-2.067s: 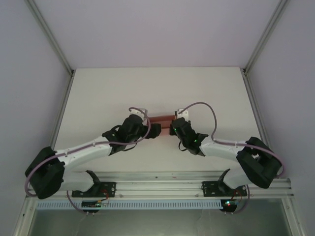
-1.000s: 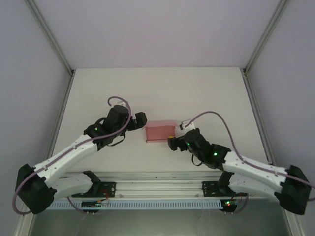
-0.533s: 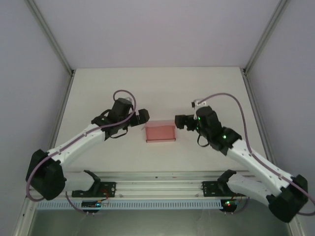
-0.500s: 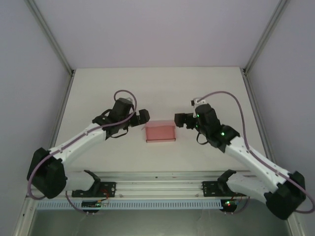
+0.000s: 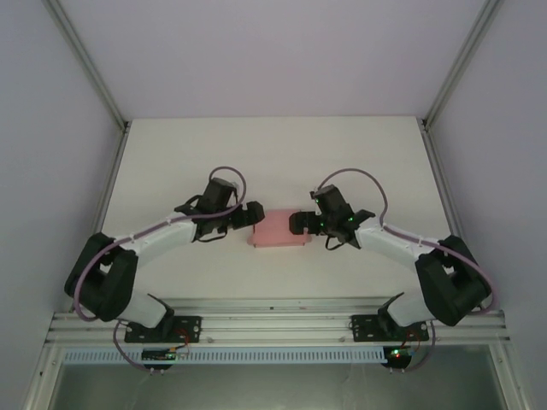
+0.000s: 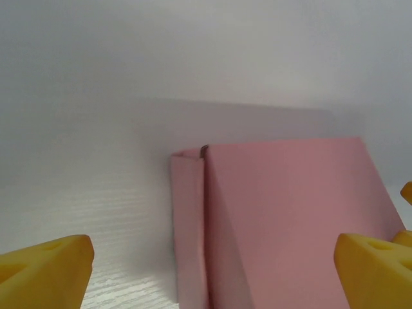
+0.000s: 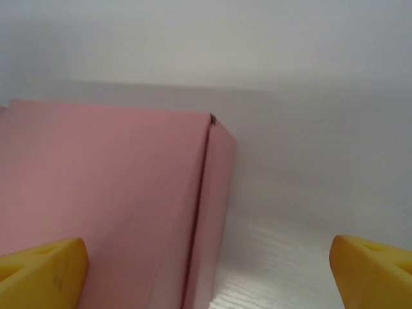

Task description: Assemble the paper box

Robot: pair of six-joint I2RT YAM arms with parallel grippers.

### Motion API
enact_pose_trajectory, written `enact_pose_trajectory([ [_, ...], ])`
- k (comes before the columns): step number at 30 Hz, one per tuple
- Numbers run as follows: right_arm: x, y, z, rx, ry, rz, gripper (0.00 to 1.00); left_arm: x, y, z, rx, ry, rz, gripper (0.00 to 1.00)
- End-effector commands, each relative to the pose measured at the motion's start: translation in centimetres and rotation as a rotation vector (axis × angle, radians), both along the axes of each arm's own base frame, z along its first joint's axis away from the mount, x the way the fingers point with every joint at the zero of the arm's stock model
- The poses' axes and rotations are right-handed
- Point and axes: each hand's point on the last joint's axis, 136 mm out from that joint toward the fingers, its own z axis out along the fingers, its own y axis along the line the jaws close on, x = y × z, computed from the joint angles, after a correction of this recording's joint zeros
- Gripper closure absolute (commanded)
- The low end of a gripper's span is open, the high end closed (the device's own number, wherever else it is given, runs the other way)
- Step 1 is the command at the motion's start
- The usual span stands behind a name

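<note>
The pink paper box [image 5: 278, 231] sits folded up in the middle of the white worktop [image 5: 171, 162] — the same spot as a moment ago. Both arms have moved in closer to it. The left fingers [image 6: 45, 267] are spread wide at its left end and the right fingers [image 7: 370, 264] are spread wide at its right end — not squeezing it.

FAR: you have bare table [image 5: 273, 154] beyond the paper box [image 5: 278, 232] | LEFT: left gripper [image 5: 253, 213], jaws wide, crowds that end | RIGHT: right gripper [image 5: 298, 224], jaws wide, crowds the other | NEAR: clear strip before you.
</note>
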Motion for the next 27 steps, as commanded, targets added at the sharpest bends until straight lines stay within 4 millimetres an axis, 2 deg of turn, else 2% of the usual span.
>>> enact_pose_trajectory([
  [1,-0.2,-0.2,-1.3,0.016,0.008,-0.028,0.03,0.0,-1.5,-0.7,-0.068,0.010,-0.051,0.08],
  [3,-0.5,-0.5,-2.2,0.018,0.018,-0.045,0.03,-0.1,-2.0,-1.4,-0.091,0.023,-0.072,0.11],
  [9,-1.7,-1.3,-5.0,0.004,0.070,-0.076,0.04,-0.3,-3.1,-3.0,-0.132,0.051,-0.116,0.28],
  [14,-2.2,-1.6,-5.9,-0.004,0.087,-0.084,0.05,-0.5,-3.4,-3.9,-0.145,0.060,-0.124,0.45],
  [18,-2.5,-1.7,-5.9,-0.003,0.093,-0.084,0.05,-0.7,-3.4,-4.2,-0.154,0.064,-0.131,0.60],
  [22,-2.6,-1.5,-5.1,0.024,0.090,-0.088,0.02,-0.8,-3.3,-4.4,-0.168,0.055,-0.124,0.66],
  [27,-2.1,-1.1,-2.6,0.071,0.051,-0.096,0.01,-1.0,-3.1,-4.5,-0.197,0.051,-0.115,0.77],
])
